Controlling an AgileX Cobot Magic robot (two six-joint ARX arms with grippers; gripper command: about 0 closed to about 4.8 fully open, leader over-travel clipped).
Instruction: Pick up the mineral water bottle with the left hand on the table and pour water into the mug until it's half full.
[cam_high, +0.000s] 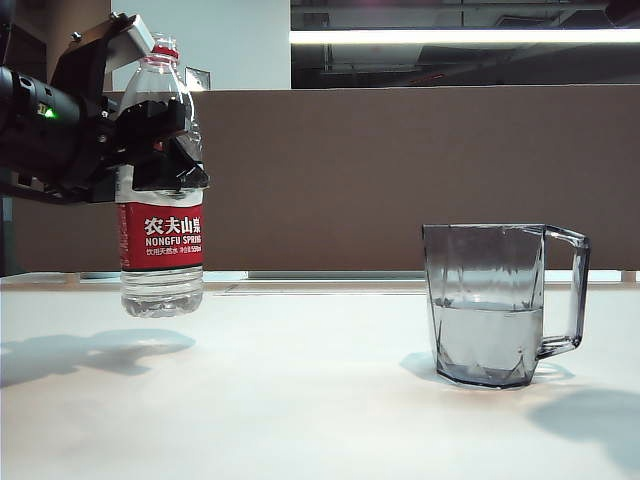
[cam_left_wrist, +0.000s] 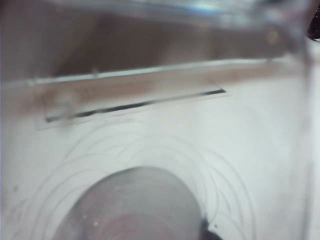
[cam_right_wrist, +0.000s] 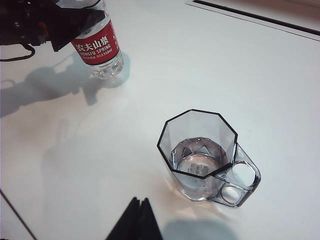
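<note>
The mineral water bottle (cam_high: 160, 240) hangs upright above the left of the table (cam_high: 300, 410), clear of it, with its shadow beneath. My left gripper (cam_high: 165, 145) is shut on the bottle's upper body, above the red label. In the left wrist view the bottle (cam_left_wrist: 150, 165) fills the frame as a blur and hides the jaws. The smoky mug (cam_high: 490, 310) stands at the right, handle to the right, with water up to about half its height. From the right wrist view I see the mug (cam_right_wrist: 200, 150), the bottle (cam_right_wrist: 97, 47) and my right gripper (cam_right_wrist: 140, 201), shut and empty, short of the mug.
A brown partition wall (cam_high: 400, 170) runs along the table's back edge. A dark slot (cam_right_wrist: 260, 20) lies in the tabletop near that edge. The span of table between bottle and mug is bare white.
</note>
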